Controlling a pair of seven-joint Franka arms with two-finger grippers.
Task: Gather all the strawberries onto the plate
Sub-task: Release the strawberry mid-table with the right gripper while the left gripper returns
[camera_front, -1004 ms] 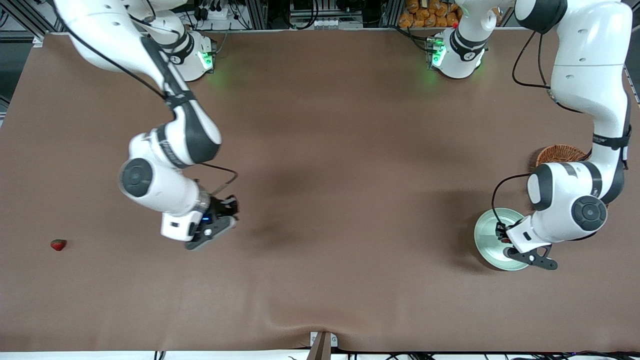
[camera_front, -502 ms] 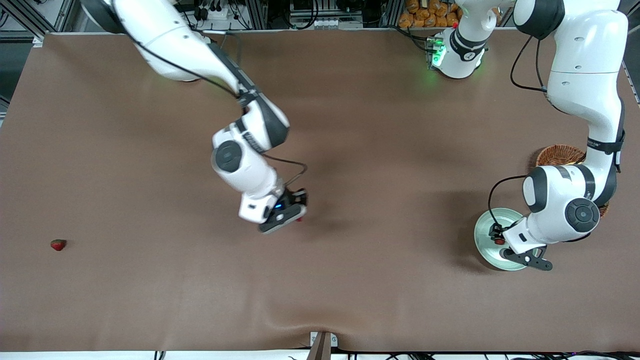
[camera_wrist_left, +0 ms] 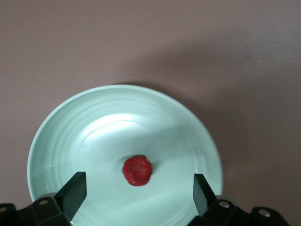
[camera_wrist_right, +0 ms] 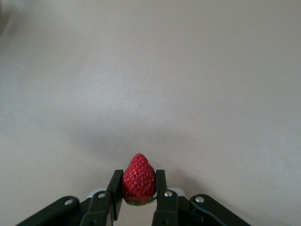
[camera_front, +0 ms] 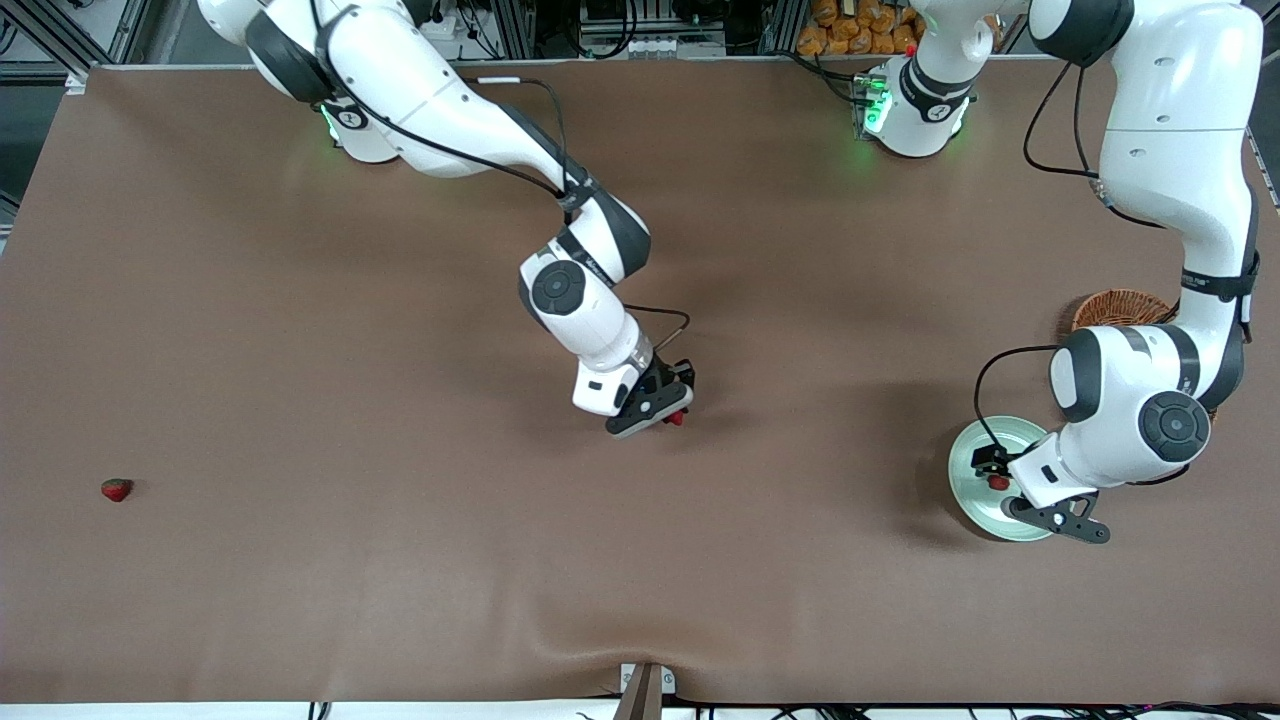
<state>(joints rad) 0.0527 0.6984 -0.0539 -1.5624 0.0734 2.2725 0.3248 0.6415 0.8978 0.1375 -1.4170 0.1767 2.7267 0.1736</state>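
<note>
Left pincer (camera_wrist_left: 136, 188) wide apart over glossy round plate (camera_wrist_left: 61, 136) w/ berry (camera_wrist_left: 137, 170), right pincer (camera_wrist_right: 139, 200) clamping seeded strawberry (camera_wrist_right: 139, 178) (mid-table).

A brown table (camera_front: 640, 560) carries a mint plate (camera_front: 965, 480), a wicker basket (camera_front: 1115, 308) and one loose strawberry (camera_front: 116, 489).

Brown table covering (camera_front: 300, 560), evenly lit; aluminium framing (camera_front: 520, 25) and cables (camera_front: 620, 20) line its robot-base edge.

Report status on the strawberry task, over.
Left gripper open over plate, strawberry in it. Right gripper shut on second strawberry. Third strawberry on table.
</note>
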